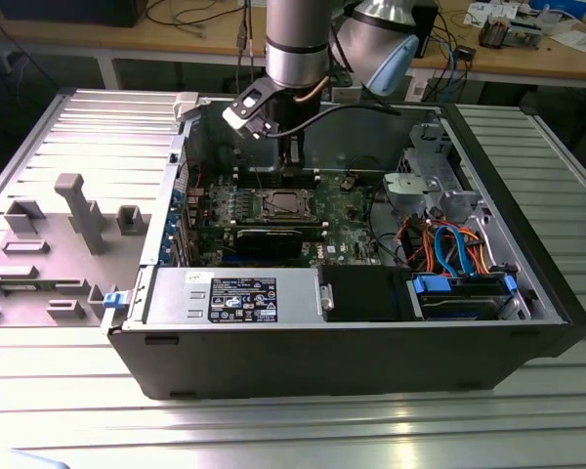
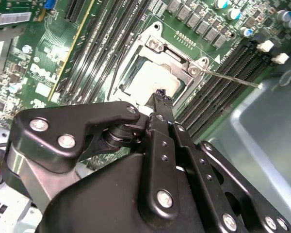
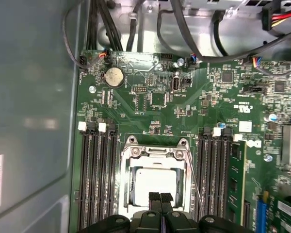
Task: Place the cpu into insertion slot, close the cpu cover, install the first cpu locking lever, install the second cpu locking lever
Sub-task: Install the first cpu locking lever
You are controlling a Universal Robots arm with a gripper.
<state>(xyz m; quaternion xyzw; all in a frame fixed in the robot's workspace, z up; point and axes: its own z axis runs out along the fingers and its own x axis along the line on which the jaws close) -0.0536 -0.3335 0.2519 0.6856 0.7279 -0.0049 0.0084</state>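
The cpu (image 3: 155, 183) lies flat in the insertion slot (image 3: 127, 191) on the green board, its silver top showing through the window of the cpu cover (image 3: 156, 153), which lies down over it. In the second wrist view the cpu (image 2: 153, 77) and cover (image 2: 180, 57) appear just past my fingertips. One thin locking lever (image 2: 233, 79) sticks out free beside the slot; the first wrist view shows the lever (image 3: 193, 177) running along the slot's side. My gripper (image 3: 160, 198) hangs over the slot's edge, shut with nothing between the fingers. In the exterior view the gripper (image 1: 291, 166) stands above the slot (image 1: 281, 205).
Black memory slots (image 3: 98, 179) flank the socket on both sides, one with a green module (image 3: 235, 179). The open computer case (image 1: 352, 362) holds a power supply (image 1: 236, 296), drive cage (image 1: 439, 186) and coloured cables (image 1: 449, 244). A grey fixture plate (image 1: 59, 234) lies at the exterior view's left.
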